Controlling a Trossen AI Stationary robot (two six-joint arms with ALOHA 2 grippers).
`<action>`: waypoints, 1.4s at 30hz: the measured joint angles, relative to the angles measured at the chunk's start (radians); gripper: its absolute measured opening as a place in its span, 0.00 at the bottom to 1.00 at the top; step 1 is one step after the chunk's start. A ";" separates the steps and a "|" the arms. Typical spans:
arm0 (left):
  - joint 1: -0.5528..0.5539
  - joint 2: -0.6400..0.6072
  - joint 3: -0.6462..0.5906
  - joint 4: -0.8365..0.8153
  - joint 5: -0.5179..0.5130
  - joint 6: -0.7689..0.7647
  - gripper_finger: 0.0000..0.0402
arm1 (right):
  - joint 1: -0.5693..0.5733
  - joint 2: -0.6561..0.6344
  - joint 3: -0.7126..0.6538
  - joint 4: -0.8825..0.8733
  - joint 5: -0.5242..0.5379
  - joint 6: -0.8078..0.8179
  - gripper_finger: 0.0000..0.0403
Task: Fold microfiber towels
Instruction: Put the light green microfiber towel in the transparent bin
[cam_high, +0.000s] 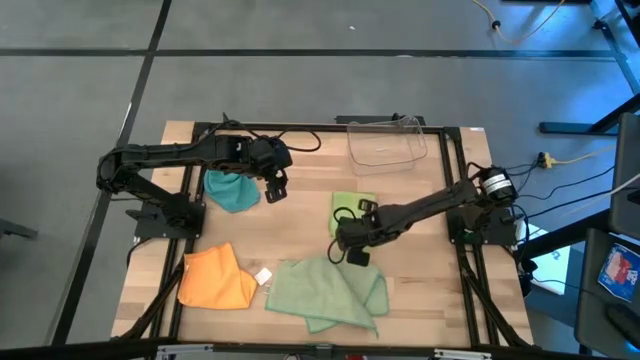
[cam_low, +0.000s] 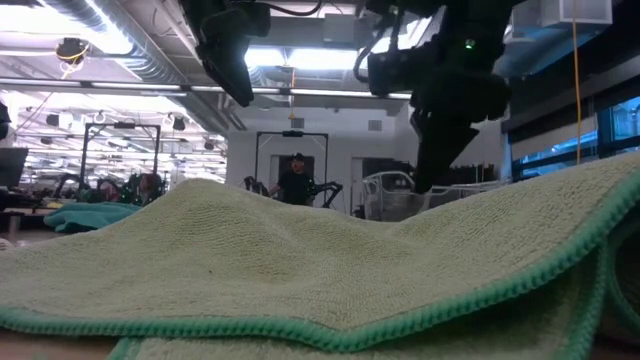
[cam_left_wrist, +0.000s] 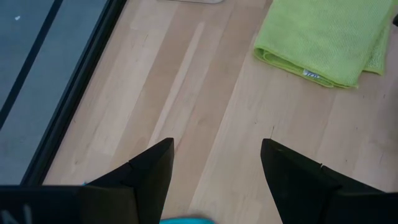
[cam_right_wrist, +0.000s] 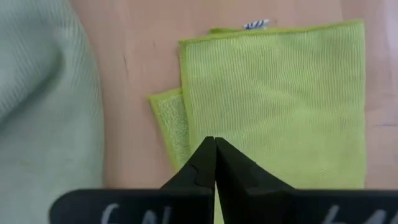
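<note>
Four microfiber towels lie on the wooden table. The teal towel (cam_high: 230, 190) is bunched at the far left, and the orange towel (cam_high: 215, 278) lies folded at the near left. A lime green towel (cam_right_wrist: 273, 93) lies folded flat in the middle. The larger pale sage towel (cam_high: 330, 290) is rumpled at the near edge. My right gripper (cam_right_wrist: 215, 146) is shut with nothing in it, above the lime towel's near edge, beside the sage towel (cam_right_wrist: 37, 106). My left gripper (cam_left_wrist: 214, 158) hangs open over bare wood just right of the teal towel.
A clear plastic bin (cam_high: 385, 140) stands at the table's far edge, right of centre. Black frame rails (cam_high: 190, 180) run along the table's sides. Bare wood (cam_left_wrist: 205, 93) shows between the teal and lime towels. In the low view the sage towel (cam_low: 300, 260) fills the foreground.
</note>
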 joint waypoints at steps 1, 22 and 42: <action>0.000 0.000 0.000 0.000 0.000 0.000 0.59 | -0.001 0.000 0.000 0.006 -0.009 0.023 0.04; 0.000 0.000 -0.088 0.017 0.000 0.002 0.59 | -0.003 0.129 -0.092 0.449 0.121 -0.234 0.60; 0.000 0.000 -0.142 0.079 0.000 -0.002 0.59 | -0.003 0.184 -0.092 0.452 0.197 -0.229 0.38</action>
